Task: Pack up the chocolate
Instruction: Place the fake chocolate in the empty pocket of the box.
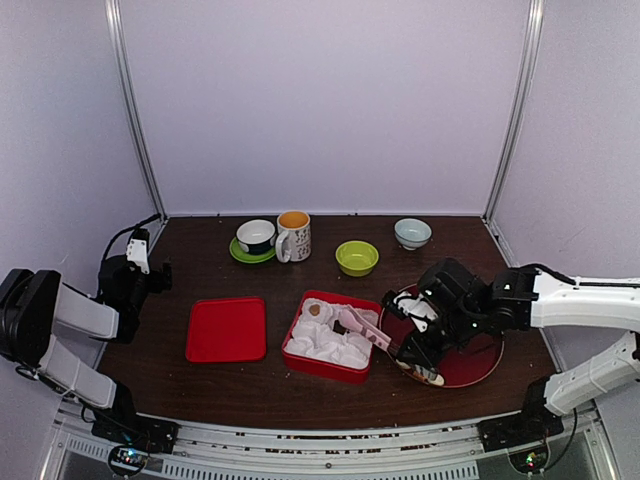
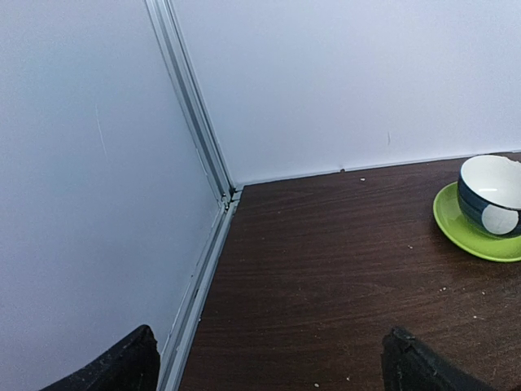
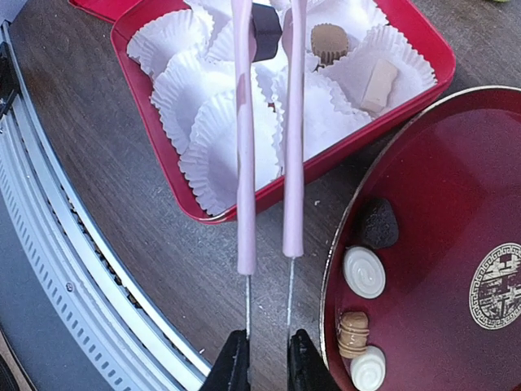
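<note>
Chocolate (image 3: 264, 31) was counted in seven pieces. One dark square was pinched between the tips of the pink-handled tongs (image 3: 244, 163) above the red box (image 1: 325, 367). Two pieces, a tan round and a cream bar, were seated in white paper cups (image 3: 224, 138) inside that box. Four more, one dark, one caramel and two white rounds, were seen along the edge of the dark red plate (image 3: 440, 204) just beside the box. The right end effector (image 3: 269, 358) was clamped on the two thin arms of the tongs. One flat red lid (image 1: 227, 329) was laid left of the box on the bench (image 1: 200, 390). Behind were set one green bowl (image 1: 357, 258), one pale bowl (image 1: 412, 233), one mug (image 1: 294, 236) and one cup (image 1: 256, 235) on a green saucer (image 1: 240, 254). The left end effector (image 2: 269, 366) was spread wide with nothing held, by the bench's back left corner.
</note>
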`<state>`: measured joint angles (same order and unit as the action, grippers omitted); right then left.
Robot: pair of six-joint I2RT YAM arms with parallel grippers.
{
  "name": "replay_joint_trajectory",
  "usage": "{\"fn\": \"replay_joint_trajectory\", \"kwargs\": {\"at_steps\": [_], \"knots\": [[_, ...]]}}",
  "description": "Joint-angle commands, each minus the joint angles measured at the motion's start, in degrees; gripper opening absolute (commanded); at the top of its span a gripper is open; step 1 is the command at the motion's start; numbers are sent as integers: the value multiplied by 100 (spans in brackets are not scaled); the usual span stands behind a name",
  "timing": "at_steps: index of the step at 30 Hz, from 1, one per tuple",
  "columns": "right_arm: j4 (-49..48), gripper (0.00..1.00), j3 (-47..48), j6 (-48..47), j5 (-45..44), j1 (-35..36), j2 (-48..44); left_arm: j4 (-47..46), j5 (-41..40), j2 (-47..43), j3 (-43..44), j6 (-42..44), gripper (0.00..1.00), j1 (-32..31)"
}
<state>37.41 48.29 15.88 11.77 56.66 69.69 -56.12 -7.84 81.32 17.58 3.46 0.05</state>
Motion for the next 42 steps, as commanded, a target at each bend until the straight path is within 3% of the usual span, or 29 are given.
{"fn": "replay_joint_trajectory", "kwargs": {"at_steps": [1, 17, 29, 32, 36, 42], "knots": [[-374, 17, 325, -129, 20, 165, 265, -324, 45, 28, 63, -22, 98, 54], [-870, 16, 1048, -202, -188, 407, 1551, -327, 45, 33, 66, -21, 98, 52], [-948, 16, 1095, -128, -594, 408, 1651, -322, 45, 30, 69, -21, 98, 56], [-940, 20, 1127, -153, -482, 413, 1731, -330, 44, 28, 67, -22, 98, 55], [-944, 32, 1098, -173, -503, 415, 1770, -325, 46, 31, 62, -21, 98, 48], [-1050, 31, 989, -141, -600, 413, 1564, -326, 47, 33, 61, -21, 98, 51]]}}
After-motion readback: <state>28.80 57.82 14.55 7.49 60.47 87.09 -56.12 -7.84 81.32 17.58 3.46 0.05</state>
